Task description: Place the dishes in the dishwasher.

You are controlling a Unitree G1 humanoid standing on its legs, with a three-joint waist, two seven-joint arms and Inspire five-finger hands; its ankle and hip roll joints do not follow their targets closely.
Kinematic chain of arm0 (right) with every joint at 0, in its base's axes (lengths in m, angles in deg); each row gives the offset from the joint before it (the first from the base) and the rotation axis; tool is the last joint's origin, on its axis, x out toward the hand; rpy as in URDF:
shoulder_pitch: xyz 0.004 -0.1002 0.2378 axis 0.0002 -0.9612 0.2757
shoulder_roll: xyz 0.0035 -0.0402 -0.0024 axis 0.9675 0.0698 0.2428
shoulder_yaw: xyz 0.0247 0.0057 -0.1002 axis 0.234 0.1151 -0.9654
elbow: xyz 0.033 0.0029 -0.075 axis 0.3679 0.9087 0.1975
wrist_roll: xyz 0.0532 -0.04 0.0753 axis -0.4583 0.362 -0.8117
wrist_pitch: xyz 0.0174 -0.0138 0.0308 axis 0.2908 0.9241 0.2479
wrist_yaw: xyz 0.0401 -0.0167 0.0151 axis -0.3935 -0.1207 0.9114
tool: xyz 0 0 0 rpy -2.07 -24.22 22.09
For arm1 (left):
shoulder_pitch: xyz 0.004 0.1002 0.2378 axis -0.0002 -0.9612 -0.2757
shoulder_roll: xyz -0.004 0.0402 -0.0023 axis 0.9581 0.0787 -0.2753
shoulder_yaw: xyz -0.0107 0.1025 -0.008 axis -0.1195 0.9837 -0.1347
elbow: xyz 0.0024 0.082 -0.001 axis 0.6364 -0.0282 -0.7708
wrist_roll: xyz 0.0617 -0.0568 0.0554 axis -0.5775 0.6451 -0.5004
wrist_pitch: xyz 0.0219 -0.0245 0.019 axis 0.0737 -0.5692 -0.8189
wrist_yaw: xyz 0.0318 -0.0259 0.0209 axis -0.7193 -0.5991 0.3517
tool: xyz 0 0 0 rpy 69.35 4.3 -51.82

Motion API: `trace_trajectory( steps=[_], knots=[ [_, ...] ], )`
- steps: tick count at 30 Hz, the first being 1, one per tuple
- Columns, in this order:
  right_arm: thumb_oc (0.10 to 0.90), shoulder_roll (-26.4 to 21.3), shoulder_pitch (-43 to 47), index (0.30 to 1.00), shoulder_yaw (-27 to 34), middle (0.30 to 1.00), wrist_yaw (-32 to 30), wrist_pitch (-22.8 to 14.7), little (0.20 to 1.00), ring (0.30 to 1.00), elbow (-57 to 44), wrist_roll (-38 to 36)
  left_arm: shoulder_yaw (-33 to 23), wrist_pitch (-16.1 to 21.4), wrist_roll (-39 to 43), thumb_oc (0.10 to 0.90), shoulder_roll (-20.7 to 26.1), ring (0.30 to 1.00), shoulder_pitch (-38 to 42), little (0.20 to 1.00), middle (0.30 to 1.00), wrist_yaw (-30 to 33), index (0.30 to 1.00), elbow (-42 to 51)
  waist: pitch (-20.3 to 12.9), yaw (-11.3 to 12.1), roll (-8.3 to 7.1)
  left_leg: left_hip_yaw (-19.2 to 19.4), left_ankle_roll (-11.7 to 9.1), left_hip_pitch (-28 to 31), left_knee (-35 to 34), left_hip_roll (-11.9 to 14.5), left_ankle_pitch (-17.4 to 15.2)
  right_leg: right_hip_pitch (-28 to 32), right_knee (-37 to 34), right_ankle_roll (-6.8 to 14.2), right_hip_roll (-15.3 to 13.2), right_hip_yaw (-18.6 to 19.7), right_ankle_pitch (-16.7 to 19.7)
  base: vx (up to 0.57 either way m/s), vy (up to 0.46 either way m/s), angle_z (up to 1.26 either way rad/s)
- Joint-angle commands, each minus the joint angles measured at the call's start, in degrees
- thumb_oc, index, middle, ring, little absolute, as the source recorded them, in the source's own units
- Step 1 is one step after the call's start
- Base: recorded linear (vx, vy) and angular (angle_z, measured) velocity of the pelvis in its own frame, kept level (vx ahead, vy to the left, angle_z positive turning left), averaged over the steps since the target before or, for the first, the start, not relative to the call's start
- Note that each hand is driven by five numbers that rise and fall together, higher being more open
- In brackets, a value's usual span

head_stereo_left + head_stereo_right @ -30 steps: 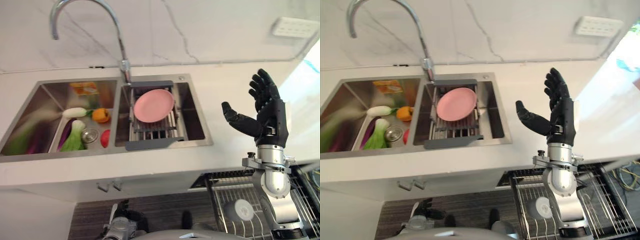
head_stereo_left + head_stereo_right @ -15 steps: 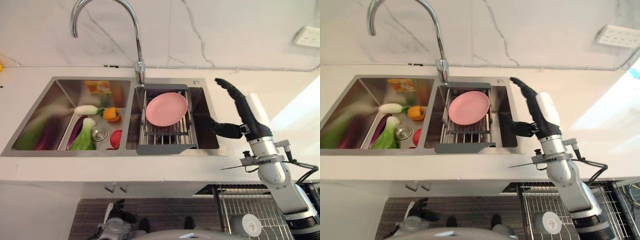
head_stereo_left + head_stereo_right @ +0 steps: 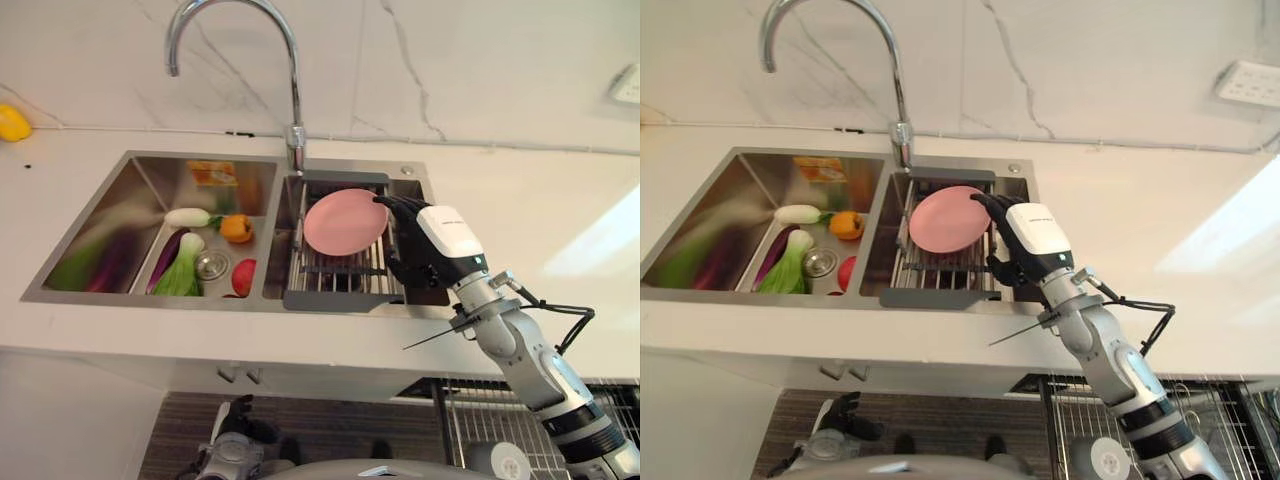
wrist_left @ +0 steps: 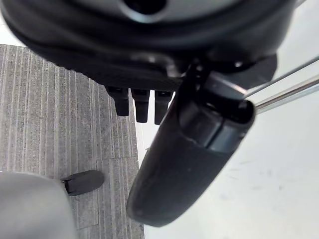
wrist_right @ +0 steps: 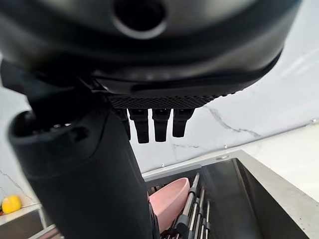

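A pink plate (image 3: 340, 222) lies in the metal dish rack (image 3: 330, 280) set in the sink's right basin. My right hand (image 3: 410, 250), with a white cover on its back, reaches into that basin from the right. Its fingers (image 3: 392, 208) are straight and lie at the plate's right rim; whether they touch it I cannot tell. The right wrist view looks past the straight fingers (image 5: 161, 124) to the plate (image 5: 168, 203) below them. My left hand (image 4: 141, 105) hangs open over the grey floor beside the cabinet. The dishwasher's wire rack (image 3: 470, 405) is pulled out at lower right.
The left basin (image 3: 120, 210) holds a white radish (image 3: 187, 216), an orange pepper (image 3: 237, 228), greens (image 3: 180, 277), an aubergine and a tomato (image 3: 244, 278). A tall faucet (image 3: 291, 90) rises behind the sink. A white round item (image 3: 1102, 460) lies in the dishwasher rack. White counter stretches to the right.
The camera has shifted. My right hand has come down from above the counter, right of the sink, and moved left into the right basin up to the plate's rim.
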Motion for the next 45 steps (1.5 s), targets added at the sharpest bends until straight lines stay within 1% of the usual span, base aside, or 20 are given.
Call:
trace_trajectory(
  steps=[1, 5, 6, 9, 11, 16, 17, 20, 21, 22, 23, 24, 27, 30, 35, 41, 43, 44, 45],
  knots=[
    [0.800, -0.4, 9.0, 0.900, 1.8, 0.900, -6.9, 1.2, 0.900, 0.900, -0.6, 7.8, 2.9, -0.6, -3.2, 0.800, 1.4, 0.900, 0.1, 0.900, 0.900, 1.6, 0.900, -4.6, -0.2, 2.2, -1.28, 1.3, -3.4, 4.2, 0.3, 3.4, -4.0, 1.4, 0.7, 5.1, -6.0, 0.0, -2.4, -0.01, -0.022, 0.10],
    [0.800, -0.4, 11.1, 0.900, 0.5, 0.900, -6.9, 2.2, 0.900, 0.900, 2.5, 10.0, 2.5, -0.7, -3.1, 0.800, 1.6, 0.900, 0.1, 0.900, 0.900, 1.8, 0.900, -4.8, -0.1, 2.9, -1.14, 0.6, -3.7, 3.8, 0.3, 3.5, -3.7, 1.8, 0.7, 5.0, -5.9, -0.9, -2.6, 0.00, -0.021, 0.15],
    [0.800, -0.7, 11.8, 0.900, -0.1, 0.900, -6.4, 2.7, 0.900, 0.900, 3.9, 11.2, 2.4, -0.8, -2.9, 0.800, 1.6, 0.900, 0.1, 0.900, 0.900, 1.9, 0.900, -5.0, -0.1, 3.4, -1.09, 0.1, -3.9, 3.6, 0.3, 3.6, -3.6, 2.0, 0.7, 4.9, -6.0, -1.4, -2.7, -0.01, -0.020, 0.12],
    [0.800, -1.6, 13.7, 0.900, -1.8, 0.900, -5.5, 3.0, 0.900, 0.900, 6.4, 12.7, 2.3, -0.9, -3.1, 0.800, 1.7, 0.900, 0.0, 0.900, 0.900, 1.9, 0.900, -5.3, -0.2, 3.9, -1.00, -0.7, -4.2, 3.2, 0.3, 3.7, -3.3, 2.5, 0.7, 4.9, -5.9, -2.7, -2.9, 0.00, -0.021, 0.09],
    [0.800, -2.7, 15.3, 0.900, -3.4, 0.900, -4.6, 2.9, 0.900, 0.900, 7.9, 14.1, 2.4, -0.9, -3.1, 0.800, 1.9, 0.900, 0.1, 0.900, 0.900, 1.7, 0.900, -5.4, -0.3, 4.7, -0.91, -1.4, -4.5, 2.8, 0.3, 3.7, -3.1, 2.8, 0.7, 4.8, -6.0, -3.7, -3.1, -0.01, -0.015, 0.23],
    [0.800, -3.6, 17.6, 0.900, -5.6, 0.900, -3.9, 2.5, 0.900, 0.900, 9.0, 16.0, 2.4, -1.0, -3.0, 0.800, 1.9, 0.900, 0.3, 0.900, 0.900, 1.7, 0.900, -5.8, -0.4, 5.2, -0.83, -2.3, -4.8, 2.4, 0.3, 3.7, -2.7, 3.3, 0.7, 4.7, -6.1, -5.0, -3.3, -0.01, -0.009, 0.15],
    [0.800, -3.6, 18.1, 0.900, -6.5, 0.900, -4.5, 2.8, 0.900, 0.900, 10.3, 17.5, 2.8, -0.9, -3.0, 0.800, 1.7, 0.900, 0.4, 0.900, 0.900, 1.7, 0.900, -5.8, -0.4, 5.6, -0.79, -2.7, -4.9, 2.2, 0.3, 3.7, -2.6, 3.6, 0.7, 4.7, -6.1, -5.5, -3.4, 0.00, 0.000, 0.00],
    [0.800, -3.3, 19.0, 0.900, -7.3, 0.900, -5.4, 3.5, 0.900, 0.900, 12.1, 18.9, 3.3, -0.8, -3.0, 0.800, 1.7, 0.900, 0.6, 0.900, 0.900, 1.8, 0.900, -5.8, -0.3, 5.9, -0.79, -3.1, -5.0, 2.0, 0.3, 3.7, -2.5, 3.8, 0.7, 4.7, -6.1, -6.0, -3.4, -0.02, -0.010, 0.09],
    [0.704, -2.9, 19.2, 0.756, -7.9, 0.756, -6.2, 3.8, 0.756, 0.756, 13.7, 19.7, 3.5, -0.6, -3.0, 0.800, 1.6, 0.900, 0.6, 0.900, 0.900, 1.9, 0.900, -5.8, -0.3, 6.0, -0.76, -3.3, -5.0, 2.0, 0.3, 3.7, -2.5, 3.9, 0.7, 4.7, -6.1, -6.3, -3.4, -0.01, -0.011, 0.12],
    [0.560, -2.4, 19.5, 0.540, -7.9, 0.540, -7.3, 4.5, 0.540, 0.540, 15.0, 19.5, 3.8, -0.6, -2.8, 0.800, 1.6, 0.900, 0.7, 0.900, 0.900, 2.2, 0.900, -5.9, -0.3, 6.1, -0.75, -3.5, -5.1, 1.8, 0.3, 3.7, -2.4, 4.0, 0.7, 4.7, -6.1, -6.6, -3.4, -0.01, -0.006, 0.13],
    [0.486, -2.2, 19.7, 0.429, -8.4, 0.429, -7.7, 4.9, 0.429, 0.429, 16.2, 20.2, 4.0, -0.6, -2.8, 0.800, 1.5, 0.900, 0.9, 0.900, 0.900, 2.3, 0.900, -6.0, -0.3, 6.3, -0.78, -3.6, -5.1, 1.8, 0.3, 3.6, -2.4, 4.0, 0.7, 4.7, -6.0, -6.7, -3.5, -0.01, -0.004, 0.13],
    [0.400, -2.1, 20.1, 0.300, -9.1, 0.300, -9.2, 5.6, 0.300, 0.300, 18.6, 21.4, 4.2, -0.5, -2.8, 0.800, 1.4, 0.900, 1.0, 0.900, 0.900, 2.5, 0.900, -5.9, -0.3, 6.4, -0.77, -3.8, -5.1, 1.7, 0.3, 3.7, -2.3, 4.1, 0.7, 4.7, -6.0, -6.9, -3.5, -0.01, -0.002, 0.12],
    [0.400, -1.5, 21.9, 0.300, -10.5, 0.300, -10.6, 7.6, 0.300, 0.300, 23.1, 23.7, 4.9, -0.3, -2.7, 0.800, 1.4, 0.900, 1.3, 0.900, 0.900, 3.0, 0.900, -5.7, -0.4, 6.8, -0.74, -4.2, -5.3, 1.6, 0.3, 3.8, -2.2, 4.3, 0.7, 4.6, -6.0, -7.3, -3.6, -0.01, -0.005, 0.15],
    [0.400, -1.1, 22.8, 0.300, -10.8, 0.300, -12.9, 8.9, 0.300, 0.300, 24.6, 25.4, 5.3, -0.1, -2.6, 0.800, 1.3, 0.900, 1.5, 0.900, 0.900, 3.6, 0.900, -5.9, -0.4, 7.0, -0.73, -4.4, -5.4, 1.5, 0.3, 4.0, -2.1, 4.3, 0.7, 4.6, -5.9, -7.6, -3.7, -0.01, -0.001, 0.05],
    [0.400, -1.0, 22.7, 0.300, -10.3, 0.300, -13.9, 9.5, 0.300, 0.300, 24.4, 26.0, 5.5, -0.2, -3.1, 0.800, 1.3, 0.900, 1.4, 0.900, 0.900, 3.9, 0.900, -6.2, -0.4, 6.9, -0.78, -4.3, -5.5, 1.4, 0.3, 4.1, -2.0, 4.3, 0.7, 4.5, -5.8, -7.7, -3.8, 0.00, 0.000, 0.00],
    [0.400, -0.8, 20.9, 0.300, -5.3, 0.300, -18.6, 9.7, 0.300, 0.300, 18.6, 23.2, 5.8, 0.0, -4.1, 0.800, 1.1, 0.900, 1.0, 0.900, 0.900, 4.6, 0.900, -5.9, -0.3, 6.3, -0.59, -3.8, -5.4, 1.5, 0.3, 4.3, -2.1, 4.0, 0.7, 4.5, -5.5, -7.1, -3.9, 0.00, 0.000, 0.00],
    [0.400, -0.7, 19.6, 0.300, -2.7, 0.300, -19.7, 9.4, 0.300, 0.300, 14.9, 21.6, 5.8, -0.1, -4.1, 0.800, 1.1, 0.900, 0.9, 0.900, 0.900, 4.8, 0.900, -5.6, -0.2, 6.2, -0.58, -3.5, -5.4, 1.6, 0.3, 4.4, -2.1, 3.7, 0.7, 4.4, -5.4, -6.8, -3.8, 0.00, 0.000, 0.00],
    [0.400, -0.2, 18.6, 0.300, -0.5, 0.300, -21.7, 9.0, 0.300, 0.300, 11.9, 19.9, 5.5, -0.1, -4.3, 0.800, 1.1, 0.900, 0.8, 0.900, 0.900, 5.1, 0.900, -5.4, -0.1, 5.8, -0.50, -3.2, -5.3, 1.8, 0.3, 4.5, -2.1, 3.6, 0.7, 4.4, -5.4, -6.6, -3.9, 0.00, 0.000, 0.00],
    [0.400, 0.1, 17.7, 0.300, 1.1, 0.300, -22.4, 8.6, 0.300, 0.300, 9.3, 18.7, 5.6, -0.2, -4.4, 0.800, 1.1, 0.900, 0.6, 0.900, 0.900, 5.2, 0.900, -5.3, -0.1, 5.8, -0.49, -2.9, -5.3, 1.8, 0.3, 4.6, -2.1, 3.5, 0.7, 4.4, -5.3, -6.3, -3.9, 0.00, 0.000, 0.00]
  ],
)
